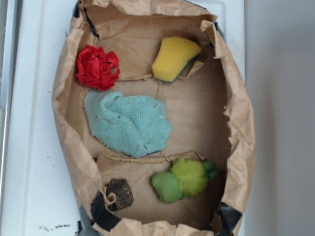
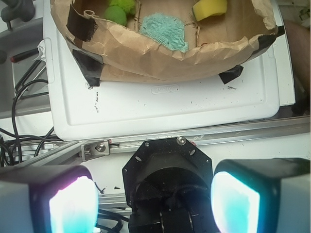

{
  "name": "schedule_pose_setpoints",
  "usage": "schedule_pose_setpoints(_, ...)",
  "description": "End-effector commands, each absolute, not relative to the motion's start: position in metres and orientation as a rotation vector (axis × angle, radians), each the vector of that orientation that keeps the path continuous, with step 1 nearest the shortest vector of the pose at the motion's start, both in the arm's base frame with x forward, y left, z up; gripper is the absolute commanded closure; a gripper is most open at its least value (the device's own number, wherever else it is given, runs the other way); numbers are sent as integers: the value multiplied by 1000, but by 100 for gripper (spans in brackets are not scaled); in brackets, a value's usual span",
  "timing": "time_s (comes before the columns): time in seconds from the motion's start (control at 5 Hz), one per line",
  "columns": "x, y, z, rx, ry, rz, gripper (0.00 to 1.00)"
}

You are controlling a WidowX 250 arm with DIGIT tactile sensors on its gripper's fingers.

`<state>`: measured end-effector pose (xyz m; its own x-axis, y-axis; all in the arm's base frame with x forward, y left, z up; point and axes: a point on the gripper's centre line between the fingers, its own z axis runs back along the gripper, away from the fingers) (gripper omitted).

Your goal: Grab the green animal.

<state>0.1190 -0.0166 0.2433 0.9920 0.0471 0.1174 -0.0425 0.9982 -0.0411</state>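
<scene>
A: What's the paper tray (image 1: pixel 239 130) holding?
B: Green animal (image 1: pixel 185 179) lying at its near end, fuzzy lime body, paler smooth head. Cloth (image 1: pixel 127 122), sponge (image 1: pixel 174 57) too.
A: Hand (image 2: pixel 154 201)?
B: Sitting spread open, off the tray, holding nothing.

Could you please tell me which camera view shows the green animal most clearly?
The exterior view: the green animal lies fully visible, with fuzzy body, paler head and dark feet, inside the paper bin. The wrist view shows it only partly, cropped at the top edge.

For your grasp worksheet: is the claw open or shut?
Open: the wrist view shows the claw with two glowing pads set wide apart, nothing between them.
</scene>
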Motion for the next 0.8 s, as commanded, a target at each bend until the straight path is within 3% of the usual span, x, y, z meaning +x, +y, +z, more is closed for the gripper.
schedule_pose_setpoints(0.0, 119, -17, 243, -39, -119, 45, 0)
schedule_pose_setpoints(0.4, 178, -25, 221, -4, -176, 31, 0)
schedule_pose_setpoints(0.6, 194, -28, 211, 16, -223, 31, 0)
